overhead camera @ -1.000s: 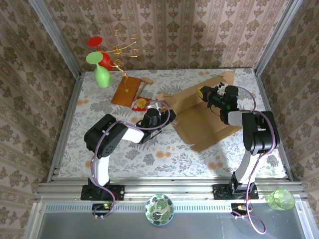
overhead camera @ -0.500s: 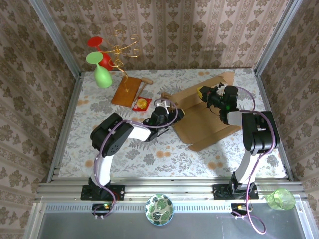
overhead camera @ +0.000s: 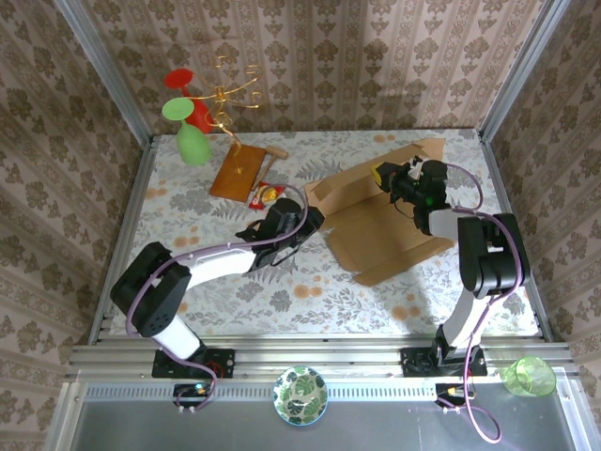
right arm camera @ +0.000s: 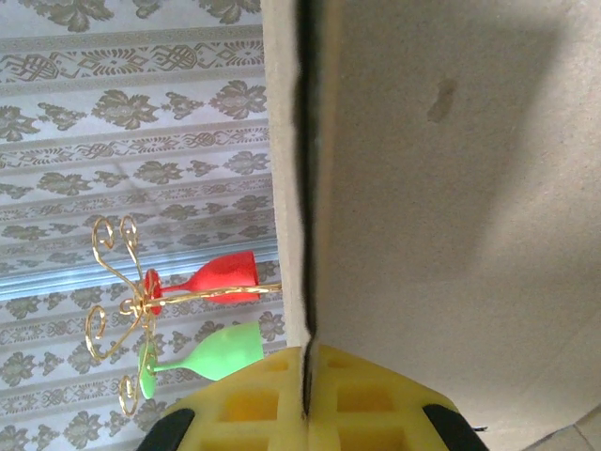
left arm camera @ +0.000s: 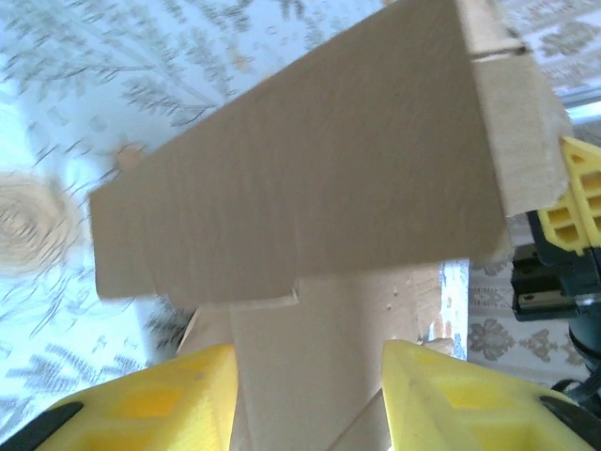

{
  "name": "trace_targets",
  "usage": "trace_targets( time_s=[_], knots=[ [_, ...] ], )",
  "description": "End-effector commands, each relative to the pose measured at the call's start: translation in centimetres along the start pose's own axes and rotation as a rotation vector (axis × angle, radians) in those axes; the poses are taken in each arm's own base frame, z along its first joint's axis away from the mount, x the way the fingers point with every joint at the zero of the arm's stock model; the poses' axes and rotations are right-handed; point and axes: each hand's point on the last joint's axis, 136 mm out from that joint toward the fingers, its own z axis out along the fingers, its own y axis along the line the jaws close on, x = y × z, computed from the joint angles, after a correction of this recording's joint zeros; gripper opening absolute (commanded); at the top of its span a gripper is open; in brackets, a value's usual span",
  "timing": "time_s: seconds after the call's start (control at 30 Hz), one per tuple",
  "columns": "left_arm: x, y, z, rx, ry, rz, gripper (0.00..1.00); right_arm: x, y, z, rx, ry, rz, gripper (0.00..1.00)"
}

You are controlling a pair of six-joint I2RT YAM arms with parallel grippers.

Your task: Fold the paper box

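The paper box (overhead camera: 380, 230) is a light-brown cardboard sheet lying right of centre, its far flap raised. My right gripper (overhead camera: 383, 177) is shut on the top edge of that raised flap. In the right wrist view the yellow pads (right arm camera: 254, 399) meet on the cardboard edge (right arm camera: 441, 188). My left gripper (overhead camera: 313, 221) is raised above the table at the sheet's left edge. In the left wrist view its fingers (left arm camera: 150, 404) stand apart, a cardboard strip (left arm camera: 310, 329) lies between them, and a large flap (left arm camera: 310, 188) rises beyond. Whether the fingers touch the strip, I cannot tell.
A glossy wooden board (overhead camera: 239, 171) and a small orange item (overhead camera: 266, 194) lie at the back left. A gold wire stand (overhead camera: 230, 94) holds a red glass (overhead camera: 188, 94) and a green glass (overhead camera: 188, 132). A patterned bowl (overhead camera: 300, 395) and a green cup (overhead camera: 528, 376) sit off the table's near edge.
My left arm's elbow has swung out to the left and dropped lower, while its gripper stayed by the sheet's left edge. The right gripper and the raised flap have not moved.
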Motion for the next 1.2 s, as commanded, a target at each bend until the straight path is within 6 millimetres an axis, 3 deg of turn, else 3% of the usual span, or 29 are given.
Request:
trace_targets(
  time_s=[0.0,0.07,0.23,0.37,0.57,0.67,0.8,1.0,1.17],
  knots=[
    [1.5,2.4,0.5,-0.150,0.035,-0.068,0.43,-0.1,-2.0,-0.3,0.081,-0.029,0.023,0.00],
    [2.2,1.9,1.0,-0.172,0.060,-0.080,0.42,0.0,-2.3,-0.3,0.090,-0.028,0.025,0.00],
    [3.8,-3.0,3.0,-0.010,0.105,-0.036,0.42,-0.3,-2.6,-0.1,0.096,-0.031,0.028,0.00],
    [4.8,-4.9,5.4,0.050,0.111,0.038,0.41,-0.3,-2.4,0.0,0.095,-0.031,0.028,0.00],
    [3.8,-1.8,8.6,-0.048,0.026,0.100,0.39,-0.3,-2.2,-0.1,0.096,-0.026,0.029,0.00],
    [2.8,0.2,9.2,-0.118,-0.025,0.144,0.39,-0.3,-2.3,-0.1,0.096,-0.024,0.028,0.00],
    [1.3,2.7,8.6,-0.196,-0.074,0.167,0.40,-0.3,-2.1,-0.2,0.093,-0.022,0.029,0.00],
    [-0.6,4.3,6.0,-0.265,-0.134,0.190,0.43,-0.3,-2.3,-0.4,0.098,-0.027,0.030,0.00],
    [-1.9,5.8,5.3,-0.304,-0.145,0.174,0.46,-0.3,-2.3,-0.5,0.099,-0.030,0.033,0.00]
  ],
)
